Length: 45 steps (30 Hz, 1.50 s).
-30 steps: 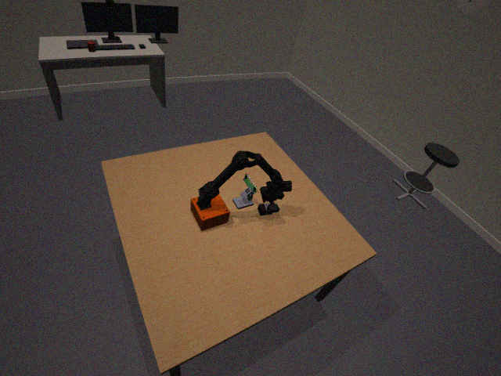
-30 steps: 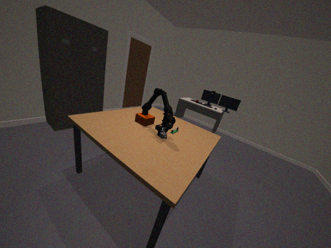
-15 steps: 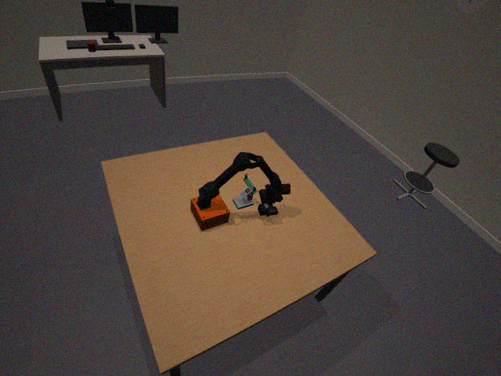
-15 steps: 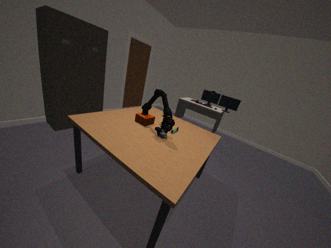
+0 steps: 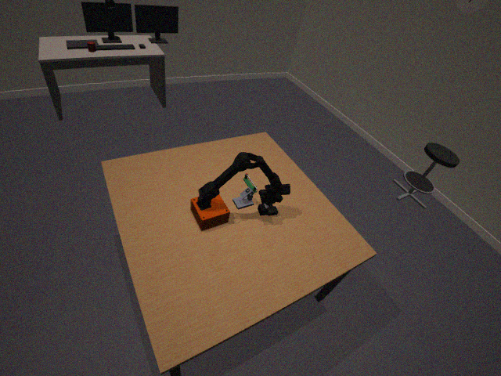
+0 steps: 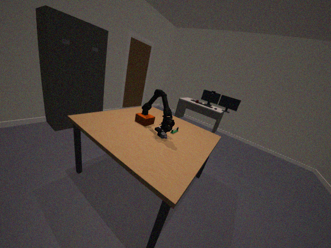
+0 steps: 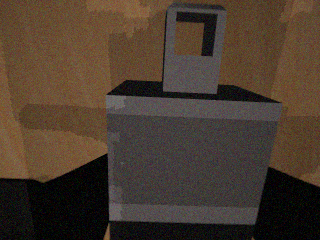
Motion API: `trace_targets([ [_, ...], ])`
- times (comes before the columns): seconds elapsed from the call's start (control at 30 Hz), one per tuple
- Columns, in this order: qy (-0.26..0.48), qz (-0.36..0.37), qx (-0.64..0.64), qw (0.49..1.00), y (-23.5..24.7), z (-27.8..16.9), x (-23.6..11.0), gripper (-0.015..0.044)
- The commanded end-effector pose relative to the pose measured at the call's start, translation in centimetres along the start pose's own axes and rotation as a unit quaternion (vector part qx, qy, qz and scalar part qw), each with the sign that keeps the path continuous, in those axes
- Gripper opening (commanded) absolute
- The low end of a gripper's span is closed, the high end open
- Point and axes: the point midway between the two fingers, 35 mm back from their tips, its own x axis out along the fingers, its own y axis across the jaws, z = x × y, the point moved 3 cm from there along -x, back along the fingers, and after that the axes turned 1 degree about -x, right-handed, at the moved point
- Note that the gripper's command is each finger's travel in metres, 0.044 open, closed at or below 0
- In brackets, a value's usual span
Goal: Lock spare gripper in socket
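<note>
The worktop [image 5: 194,291] carries the arm [image 5: 226,174], bent over and down beside the grey mount [image 5: 242,200]. The spare gripper [image 7: 192,160] lies flat on the worktop right under the wrist, a blocky grey body with its spigot [image 7: 192,75] pointing away. The gripper [image 5: 268,209] seems clamped across the body's two flat sides. It looks rigid, smooth and fairly light, so a square hold on the wide body should suit, leaving the holed spigot free for the socket.
</note>
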Motion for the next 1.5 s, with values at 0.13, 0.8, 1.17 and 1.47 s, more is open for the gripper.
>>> trace_targets([
  [0.13,-0.001,-0.001,0.000,1.000,0.0,0.1,-1.3,0.0052],
  [0.8,0.001,0.000,-0.073,0.997,-0.2,0.1,-4.5,0.0000],
  [1.17,-0.001,-0.001,-0.199,0.980,-0.6,0.2,-4.9,0.0000],
  [1.47,-0.001,-0.001,-0.238,0.971,-0.7,0.2,-5.0,0.0000],
])
